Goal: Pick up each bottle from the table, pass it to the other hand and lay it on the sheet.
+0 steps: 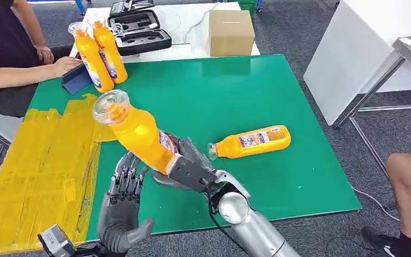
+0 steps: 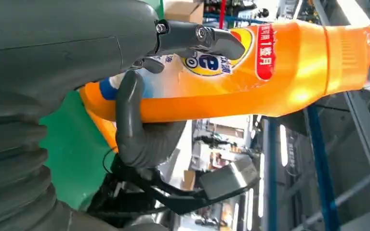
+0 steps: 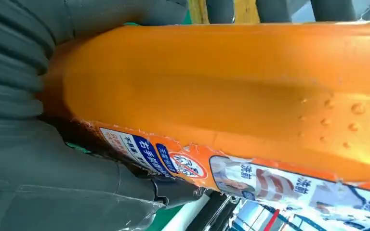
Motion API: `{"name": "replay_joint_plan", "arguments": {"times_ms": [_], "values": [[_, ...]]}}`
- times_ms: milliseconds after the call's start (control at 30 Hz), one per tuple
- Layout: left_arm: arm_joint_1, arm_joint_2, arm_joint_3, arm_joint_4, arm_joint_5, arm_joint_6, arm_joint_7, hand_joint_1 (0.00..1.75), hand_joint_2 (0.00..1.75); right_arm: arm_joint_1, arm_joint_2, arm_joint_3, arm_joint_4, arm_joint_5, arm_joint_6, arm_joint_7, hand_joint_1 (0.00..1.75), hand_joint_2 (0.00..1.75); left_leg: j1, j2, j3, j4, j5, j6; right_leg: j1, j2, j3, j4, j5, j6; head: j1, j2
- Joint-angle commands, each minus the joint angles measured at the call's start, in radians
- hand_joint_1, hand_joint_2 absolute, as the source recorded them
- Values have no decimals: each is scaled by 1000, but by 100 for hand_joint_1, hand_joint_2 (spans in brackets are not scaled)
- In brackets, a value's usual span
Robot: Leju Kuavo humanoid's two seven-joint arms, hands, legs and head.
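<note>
Robot hands [image 1: 184,166] gripping one of four bottles [image 1: 136,134]

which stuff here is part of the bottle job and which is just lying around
Job: orange plastic bottle held tilted by right hand, left hand beside it; orange bottle lying on its side; two upright orange bottles; yellow sheet.
Lying about: cardboard box; black foam-lined case.

glossy orange plastic bottle [image 1: 139,134], matt green table [image 1: 235,96], cardboard box [image 1: 231,32]

Held bottle [image 1: 136,133] tilting toward 11 o'clock above table [image 1: 278,96]; lying bottle [image 1: 252,142] at its 3 o'clock; 2 standing bottles [image 1: 99,52] at 12; sheet [image 1: 37,160] lying at 9.
</note>
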Motion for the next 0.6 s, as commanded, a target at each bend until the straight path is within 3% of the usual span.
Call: {"name": "replay_joint_plan", "arguments": {"times_ms": [33,233,600], "values": [[-54,-28,77,75,-103,81,-2,0,175,-29,19,225,84,30,18,-4,175,175,0,2,4,-1,-1,-2,1,0,3,0,0,-2,0,0],[-95,-69,254,117,-137,115,-6,0,175,-27,-24,409,66,69,36,-27,175,175,1,1,5,-2,-1,-2,1,-1,5,-2,-1,-2,0,0],[-129,-69,381,159,-92,94,-16,0,175,-61,-37,452,150,81,90,-86,175,175,1,-2,2,-2,1,-1,1,-4,1,-2,0,-2,0,0]]}}
